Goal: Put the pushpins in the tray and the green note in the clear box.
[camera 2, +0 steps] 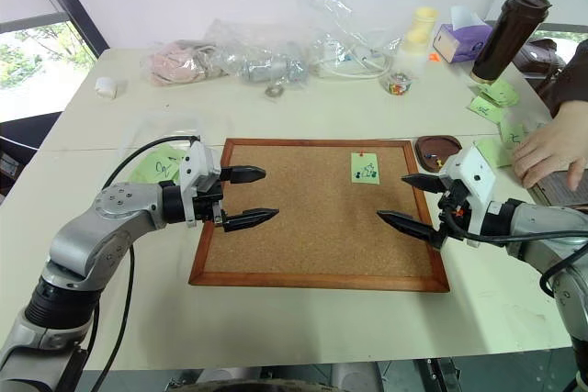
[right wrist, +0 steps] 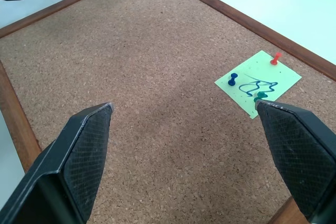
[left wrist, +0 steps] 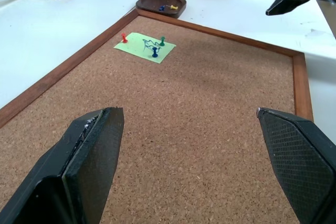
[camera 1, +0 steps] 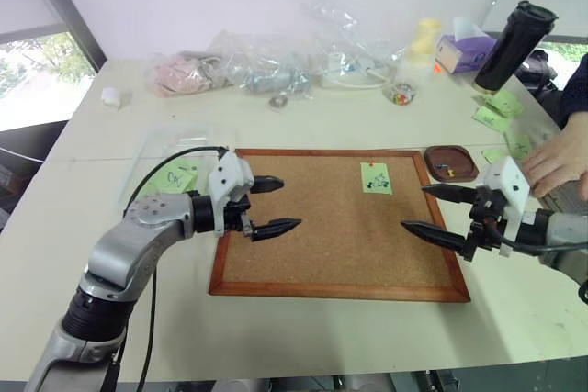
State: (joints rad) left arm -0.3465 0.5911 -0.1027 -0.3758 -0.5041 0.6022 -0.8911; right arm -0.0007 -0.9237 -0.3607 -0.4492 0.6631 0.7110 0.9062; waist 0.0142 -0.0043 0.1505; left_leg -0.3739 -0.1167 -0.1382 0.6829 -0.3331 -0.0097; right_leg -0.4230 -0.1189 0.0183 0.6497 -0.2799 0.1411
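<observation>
Your green note (camera 1: 375, 178) lies flat on the cork board (camera 1: 331, 263), near the board's far right corner. Three pushpins stand in it: a red one (left wrist: 124, 38) at one corner, a blue one (left wrist: 155, 52) and a green one (left wrist: 162, 41) by the scribbles. The tray (camera 1: 450, 162) sits on the table just past the board's far right corner, with a blue pin (left wrist: 162, 8) and a yellow pin (left wrist: 173, 7) already inside. The clear box (camera 1: 170, 167) rests on the table beside the board's left edge, with green paper showing in it.

Your left gripper (camera 1: 274, 205) hangs over the board's left side with its fingers spread wide and nothing between them. Your right gripper (camera 1: 432, 214) is over the right edge of the board, fingers equally wide apart and empty, well short of the note.

A person's hand (camera 1: 560, 161) rests on the table to the right, beyond the tray. More green notes (camera 1: 496, 109) lie near a dark tumbler (camera 1: 514, 43), and clear bags (camera 1: 266, 66) are piled along the far side of the table.
</observation>
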